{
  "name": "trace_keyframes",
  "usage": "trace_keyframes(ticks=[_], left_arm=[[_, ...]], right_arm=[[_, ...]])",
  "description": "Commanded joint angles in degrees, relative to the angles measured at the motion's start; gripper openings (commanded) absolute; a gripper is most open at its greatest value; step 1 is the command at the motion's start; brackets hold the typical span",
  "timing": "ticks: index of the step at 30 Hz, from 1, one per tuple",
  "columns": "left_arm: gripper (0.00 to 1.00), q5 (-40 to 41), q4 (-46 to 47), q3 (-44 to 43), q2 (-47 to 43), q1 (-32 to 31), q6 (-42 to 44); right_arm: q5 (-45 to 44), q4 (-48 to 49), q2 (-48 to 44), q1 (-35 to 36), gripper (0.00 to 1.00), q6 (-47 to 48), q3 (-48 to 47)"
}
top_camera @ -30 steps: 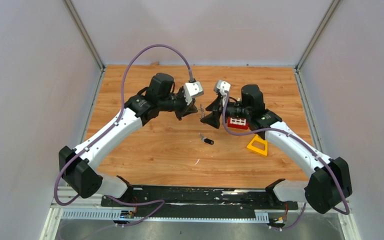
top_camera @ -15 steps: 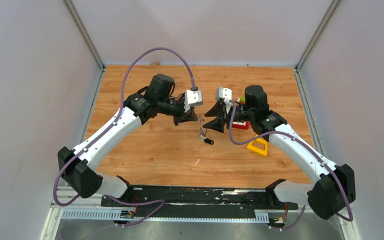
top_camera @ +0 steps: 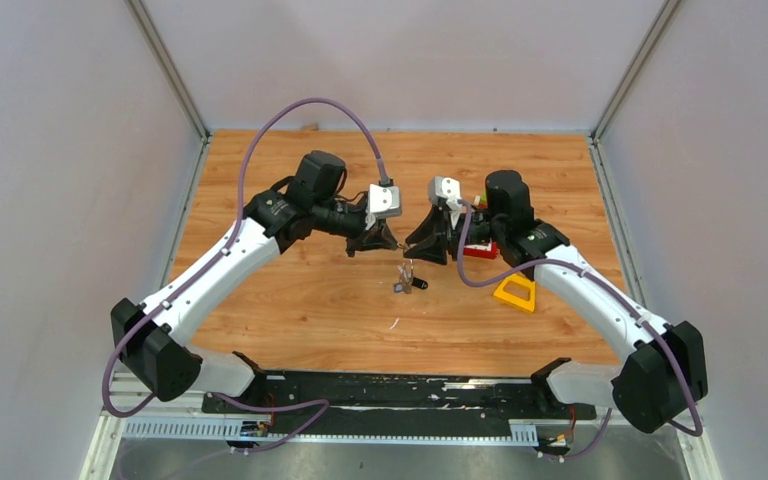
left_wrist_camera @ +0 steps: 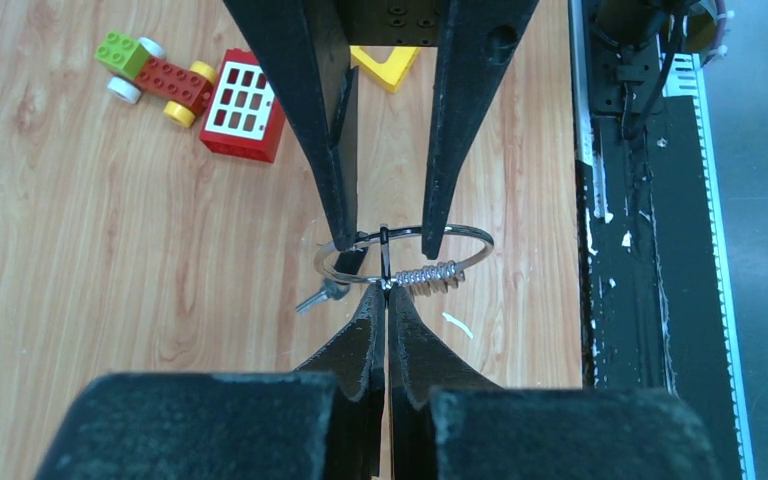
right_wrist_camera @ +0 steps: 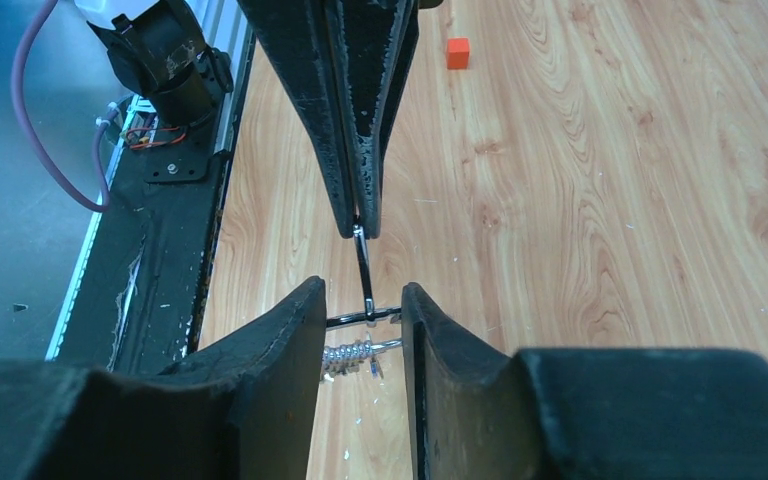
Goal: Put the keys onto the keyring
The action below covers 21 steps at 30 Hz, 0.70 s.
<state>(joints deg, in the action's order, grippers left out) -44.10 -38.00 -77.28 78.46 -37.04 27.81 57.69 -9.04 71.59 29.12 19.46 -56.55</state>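
Though it is thin, the keyring [left_wrist_camera: 430,277] (silver wire) looks round.

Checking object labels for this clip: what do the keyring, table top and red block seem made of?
The keyring looks like thin polished metal wire, probably steel: silvery, with glints and a tight coil. The table top is wood or wood-look laminate: orange grain, faint sheen. The red block seems glossy moulded plastic, with a white window grid.

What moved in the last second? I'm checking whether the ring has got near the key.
The left gripper and right gripper shifted level over the table, keeping the keyring well above the key. The key and yellow frame stayed put.
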Motion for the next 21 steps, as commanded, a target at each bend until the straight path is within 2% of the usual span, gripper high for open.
trace_keyframes(ticks=[1, 17, 21], left_arm=[[0.00, -2.7, 2.5, 0.1, -2.6, -0.1, 1.0], [0.00, -3.0, 2.8, 0.6, -2.4, -0.1, 1.0], [0.00, -2.8, 2.9, 1.0, -2.5, -0.1, 1.2]], right_arm=[[2.2, 2.1, 0.6, 0.6, 0.33, -0.7, -2.2], [1.9, 1.4, 2.0, 1.9, 0.20, -0.1, -2.6], [1.9, 1.1, 2.2, 2.1, 0.12, 0.0, -2.8]])
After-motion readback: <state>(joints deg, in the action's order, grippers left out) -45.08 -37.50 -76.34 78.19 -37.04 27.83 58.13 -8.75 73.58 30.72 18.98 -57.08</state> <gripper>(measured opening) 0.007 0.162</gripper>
